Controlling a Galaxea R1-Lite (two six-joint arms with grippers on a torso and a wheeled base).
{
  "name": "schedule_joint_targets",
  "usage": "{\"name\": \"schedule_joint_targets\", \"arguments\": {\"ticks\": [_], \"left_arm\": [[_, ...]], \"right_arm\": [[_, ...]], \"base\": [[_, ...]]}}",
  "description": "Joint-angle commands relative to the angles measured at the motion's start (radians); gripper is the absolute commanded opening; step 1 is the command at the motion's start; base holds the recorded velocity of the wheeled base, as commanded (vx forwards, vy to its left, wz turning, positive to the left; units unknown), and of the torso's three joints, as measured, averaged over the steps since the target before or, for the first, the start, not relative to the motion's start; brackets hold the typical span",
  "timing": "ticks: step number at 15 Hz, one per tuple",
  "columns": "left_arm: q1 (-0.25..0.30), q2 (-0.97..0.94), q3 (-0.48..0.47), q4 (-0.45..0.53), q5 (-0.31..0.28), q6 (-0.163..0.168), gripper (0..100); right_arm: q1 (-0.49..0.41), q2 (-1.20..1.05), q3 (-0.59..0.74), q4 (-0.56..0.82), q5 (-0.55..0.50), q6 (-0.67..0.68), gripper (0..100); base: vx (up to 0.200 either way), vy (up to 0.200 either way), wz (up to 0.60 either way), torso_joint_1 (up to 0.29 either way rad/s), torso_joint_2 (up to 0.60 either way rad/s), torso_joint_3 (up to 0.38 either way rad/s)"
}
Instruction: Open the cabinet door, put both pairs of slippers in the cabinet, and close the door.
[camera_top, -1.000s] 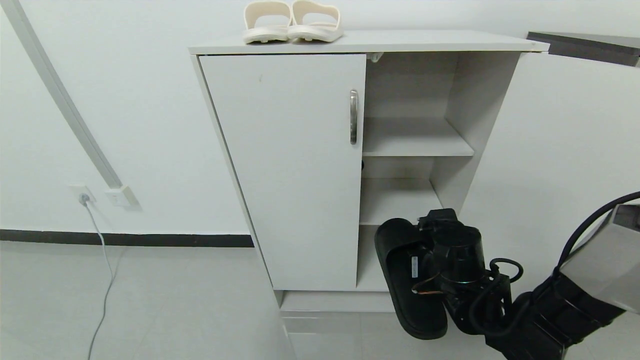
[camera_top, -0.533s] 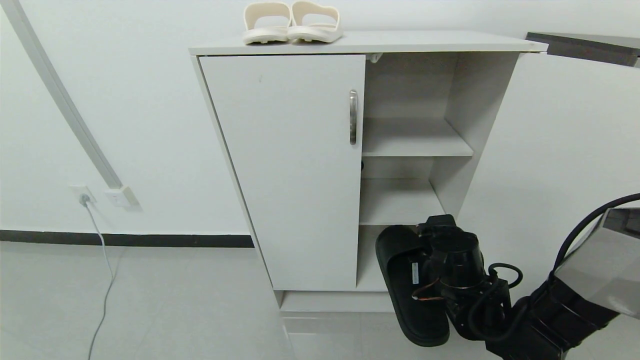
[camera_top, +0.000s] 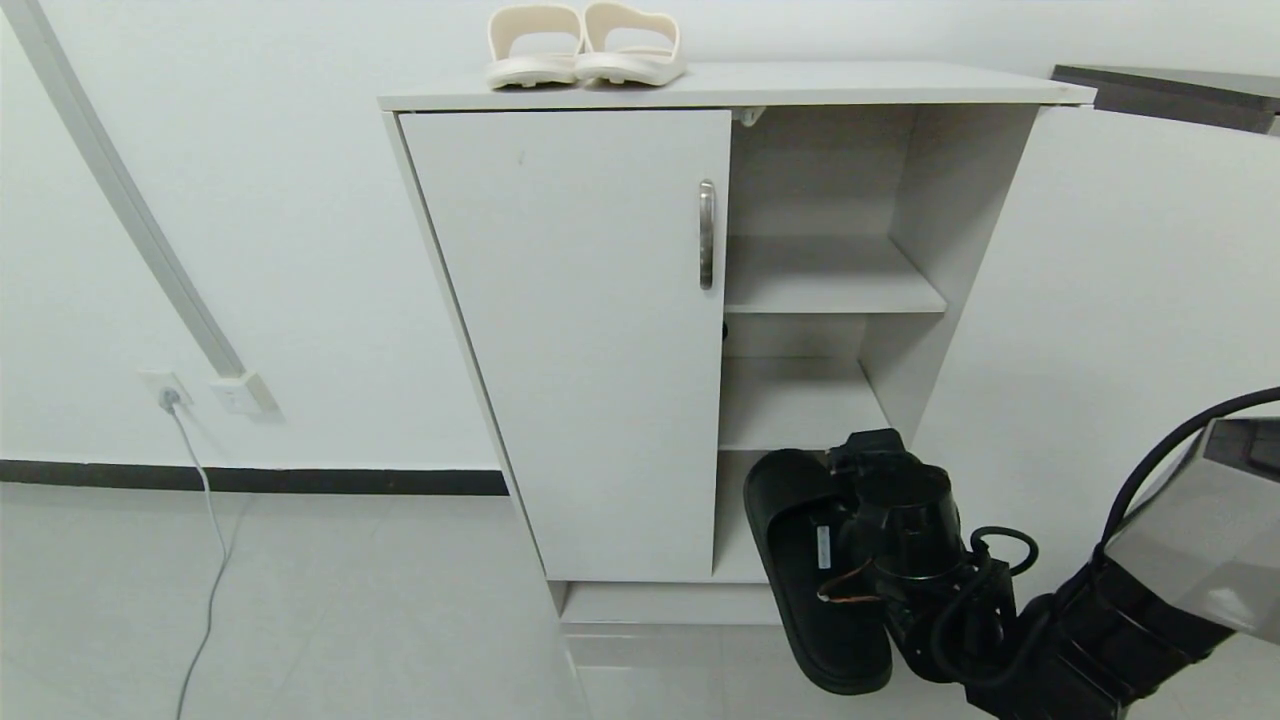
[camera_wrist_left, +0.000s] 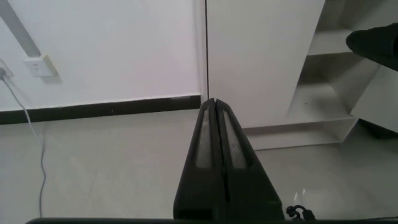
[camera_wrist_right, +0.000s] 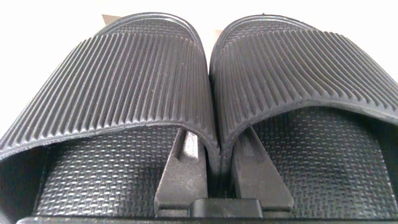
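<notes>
The right gripper (camera_wrist_right: 216, 140) has the black slippers (camera_top: 815, 570) as one bundle: one of its fingers (camera_wrist_right: 180, 168) goes under each strap, and the two are squeezed onto the neighbouring inner walls, so a single grip carries both shoes and neither can swing free. The pair hangs above the floor just in front of the cabinet (camera_top: 560, 350), level with the front edge of the bottom shelf (camera_top: 735, 540) in the open right half. That looks like the line for sliding them in, though they are not yet inside. The right door (camera_top: 1100, 300) stands swung wide, clear of the arm's path, while the left door with its metal handle (camera_top: 707, 235) is shut. The cream slippers (camera_top: 585, 45) sit side by side on the cabinet top (camera_top: 850, 85), towards its left end with toes at the front edge, waiting their turn. The left gripper (camera_wrist_left: 214, 106) hangs low over the floor, off from the cabinet's left front corner, fingers pressed flat together with nothing between them – parked, I judge, out of the way
</notes>
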Motion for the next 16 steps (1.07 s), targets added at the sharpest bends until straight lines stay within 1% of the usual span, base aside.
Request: {"name": "schedule_joint_targets", "arguments": {"ticks": [1, 2, 3, 5, 6, 8, 9, 15, 16], "left_arm": [[0.0, 0.0, 0.0, 0.002, -0.004, -0.004, 0], [0.0, 0.0, 0.0, 0.0, -0.002, -0.008, 0], [0.0, 0.0, 0.0, 0.002, 0.002, -0.035, 0], [0.0, 0.0, 0.0, 0.0, 0.002, -0.038, 0], [0.0, 0.0, 0.0, 0.0, 0.004, -0.038, 0], [0.0, 0.0, 0.0, 0.0, 0.004, -0.038, 0], [0.0, 0.0, 0.0, 0.0, 0.004, -0.038, 0], [0.0, 0.0, 0.0, 0.0, 0.004, -0.038, 0], [0.0, 0.0, 0.0, 0.0, 0.004, -0.038, 0]], "right_arm": [[0.011, 0.014, -0.058, 0.0, -0.002, 0.001, 0], [0.011, 0.023, -0.088, 0.001, -0.006, 0.001, 0], [0.009, 0.053, -0.146, 0.006, -0.045, 0.002, 0], [0.007, 0.098, -0.201, 0.012, -0.081, 0.013, 0], [0.007, 0.122, -0.238, 0.066, -0.106, 0.051, 0], [0.007, 0.121, -0.262, 0.135, -0.118, 0.099, 0], [0.006, 0.121, -0.273, 0.156, -0.118, 0.123, 0], [0.012, 0.126, -0.262, 0.155, -0.12, 0.125, 0], [0.017, 0.13, -0.252, 0.152, -0.117, 0.123, 0]], "base": [[0.0, 0.0, 0.0, 0.0, 0.0, 0.0], [0.0, 0.0, 0.0, 0.0, 0.0, 0.0], [0.0, 0.0, 0.0, 0.0, 0.0, 0.0], [0.0, 0.0, 0.0, 0.0, 0.0, 0.0], [0.0, 0.0, 0.0, 0.0, 0.0, 0.0], [0.0, 0.0, 0.0, 0.0, 0.0, 0.0], [0.0, -0.2, 0.0, 0.002, 0.0, -0.002], [0.0, -0.2, 0.0, 0.004, 0.0, 0.002], [0.0, 0.0, 0.0, 0.0, 0.0, 0.0]]}}
